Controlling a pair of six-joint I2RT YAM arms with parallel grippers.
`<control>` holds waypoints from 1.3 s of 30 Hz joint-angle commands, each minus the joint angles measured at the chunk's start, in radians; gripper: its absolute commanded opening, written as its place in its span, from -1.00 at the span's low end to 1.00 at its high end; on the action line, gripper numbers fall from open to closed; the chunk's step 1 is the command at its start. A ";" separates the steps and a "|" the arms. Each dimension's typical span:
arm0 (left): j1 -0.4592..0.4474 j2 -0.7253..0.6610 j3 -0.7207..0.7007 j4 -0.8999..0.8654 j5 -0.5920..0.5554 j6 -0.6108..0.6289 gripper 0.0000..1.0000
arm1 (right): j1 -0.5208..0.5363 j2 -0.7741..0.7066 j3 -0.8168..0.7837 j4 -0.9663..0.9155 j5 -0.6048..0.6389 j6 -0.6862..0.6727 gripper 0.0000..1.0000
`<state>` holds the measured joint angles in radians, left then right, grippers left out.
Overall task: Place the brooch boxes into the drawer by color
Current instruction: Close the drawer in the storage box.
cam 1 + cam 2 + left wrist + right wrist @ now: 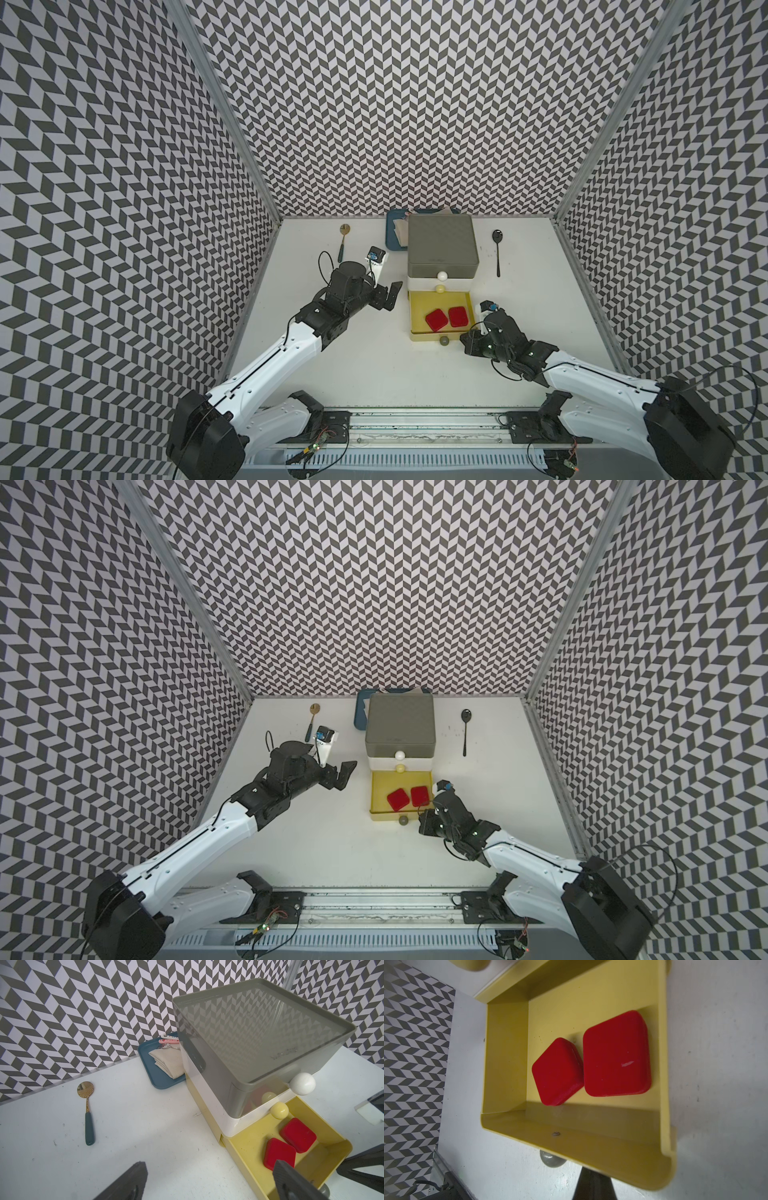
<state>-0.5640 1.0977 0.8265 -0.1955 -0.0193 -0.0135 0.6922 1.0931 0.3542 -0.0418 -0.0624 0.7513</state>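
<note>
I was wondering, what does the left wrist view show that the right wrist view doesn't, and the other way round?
Only the left wrist view shows the gold spoon, the blue tray with its folded napkin, and the chest's grey top. Only the right wrist view shows a pale scuff on one red box. Both show the open yellow drawer holding two red boxes.

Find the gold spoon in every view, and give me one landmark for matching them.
Top view: gold spoon lies far back, left of the blue tray.
Top view: same spot, just left of the left arm's camera.
Left wrist: lower left of the picture.
Right wrist: not in it.
Landmark: the open yellow drawer, holding two red boxes, shows in all four.
</note>
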 commanded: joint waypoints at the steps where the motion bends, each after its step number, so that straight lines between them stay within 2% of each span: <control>1: 0.007 -0.006 -0.005 0.013 -0.014 0.002 0.99 | 0.002 0.015 0.031 0.126 0.039 0.005 -0.97; 4: 0.007 -0.006 -0.004 0.011 -0.013 0.004 0.99 | 0.002 0.034 0.051 0.160 0.080 0.002 -0.98; 18: 0.013 -0.012 -0.003 0.005 -0.019 0.012 0.99 | 0.000 0.267 0.143 0.315 0.058 -0.007 -0.98; 25: 0.014 -0.010 -0.003 0.002 -0.021 0.012 0.99 | -0.006 0.310 0.158 0.383 0.056 -0.006 -0.98; 26: 0.015 -0.010 -0.003 0.002 -0.021 0.014 0.99 | -0.007 0.317 0.157 0.402 0.154 -0.009 -1.00; 29: 0.015 -0.007 -0.003 0.001 -0.022 0.013 0.99 | -0.015 0.340 0.144 0.461 0.177 0.001 -1.00; 35: 0.016 -0.010 -0.007 -0.002 -0.028 0.014 0.99 | -0.032 0.366 0.131 0.540 0.199 0.010 -1.00; 39: 0.016 -0.007 -0.007 -0.003 -0.026 0.013 0.99 | -0.036 0.338 0.134 0.539 0.169 -0.012 -1.00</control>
<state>-0.5552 1.0977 0.8265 -0.1963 -0.0372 -0.0124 0.6624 1.4506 0.4904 0.4232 0.0978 0.7513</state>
